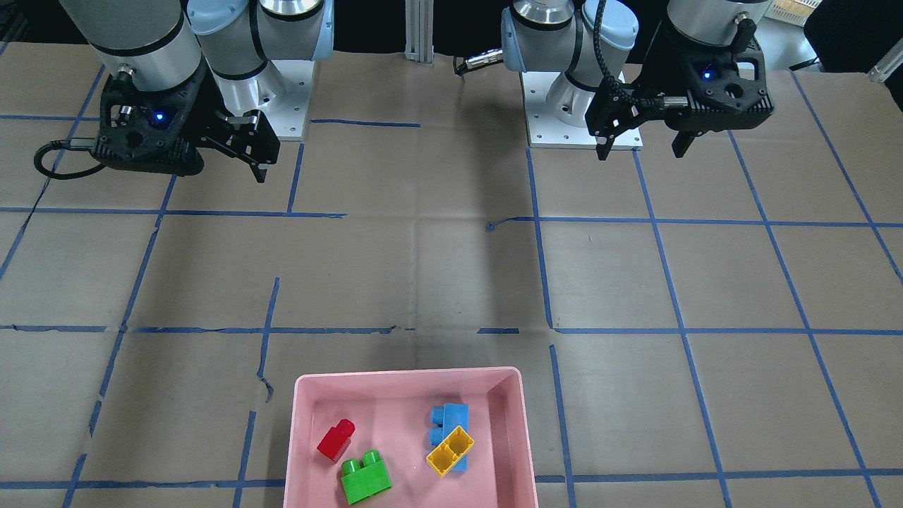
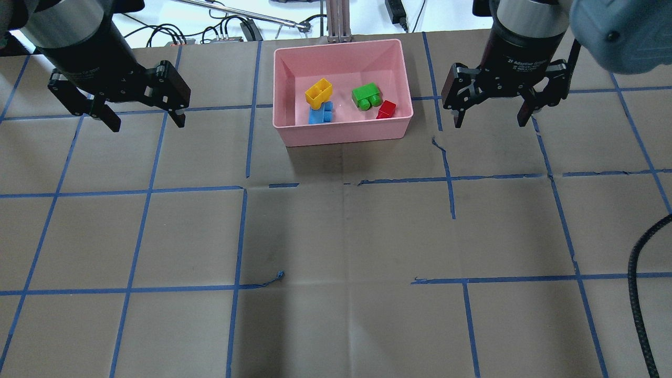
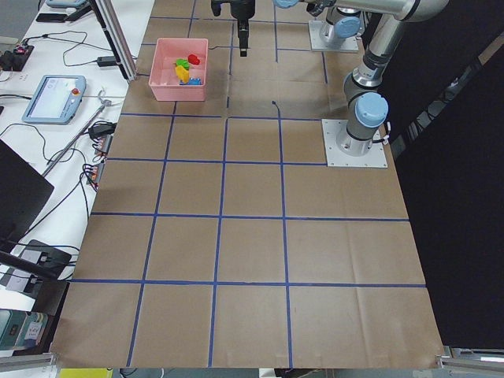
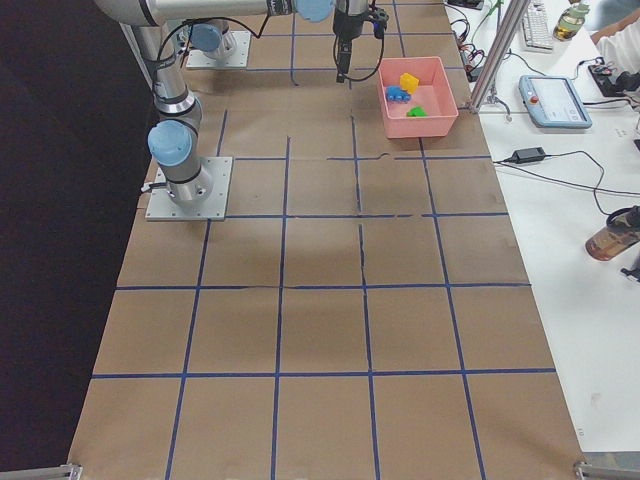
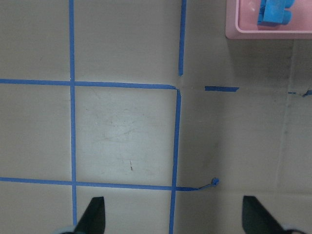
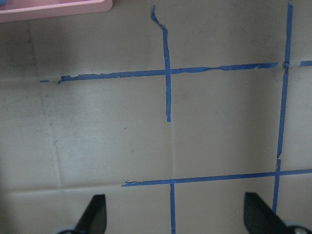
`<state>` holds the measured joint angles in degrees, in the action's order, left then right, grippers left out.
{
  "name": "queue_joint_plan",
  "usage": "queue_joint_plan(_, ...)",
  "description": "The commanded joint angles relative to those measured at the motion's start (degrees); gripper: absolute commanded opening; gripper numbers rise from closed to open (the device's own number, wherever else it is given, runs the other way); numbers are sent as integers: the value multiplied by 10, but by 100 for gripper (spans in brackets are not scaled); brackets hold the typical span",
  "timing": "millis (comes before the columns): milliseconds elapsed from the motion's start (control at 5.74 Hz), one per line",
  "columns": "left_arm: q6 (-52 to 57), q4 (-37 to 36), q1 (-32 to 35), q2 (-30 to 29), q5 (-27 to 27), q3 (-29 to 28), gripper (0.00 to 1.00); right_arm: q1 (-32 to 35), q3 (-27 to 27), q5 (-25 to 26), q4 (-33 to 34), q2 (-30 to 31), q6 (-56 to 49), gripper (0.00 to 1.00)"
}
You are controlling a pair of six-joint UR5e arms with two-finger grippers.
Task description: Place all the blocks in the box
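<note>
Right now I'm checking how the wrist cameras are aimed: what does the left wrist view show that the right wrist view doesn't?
Only the left wrist view shows more than a sliver of the blue brick in the box, plus a loose tape curl. Both wrist views show a torn tape strip. Both share a bit of the box's pink rim, the taped table, and open jaws: the left gripper in one, the right gripper in the other.
</note>
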<state>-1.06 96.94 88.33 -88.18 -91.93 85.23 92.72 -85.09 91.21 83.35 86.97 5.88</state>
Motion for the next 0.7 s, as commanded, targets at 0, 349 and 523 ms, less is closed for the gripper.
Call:
queue_joint_plan(0, 0, 0, 0, 0, 0, -1, 99, -1, 3, -1, 6, -2, -1, 100)
queue_joint_plan(349, 0, -1, 0, -1, 0, 0, 99, -2, 12, 2, 0, 4, -1, 100)
queue_joint_plan(523, 0, -2, 0, -1, 0, -1, 99, -2, 9, 4, 1, 0, -1, 100)
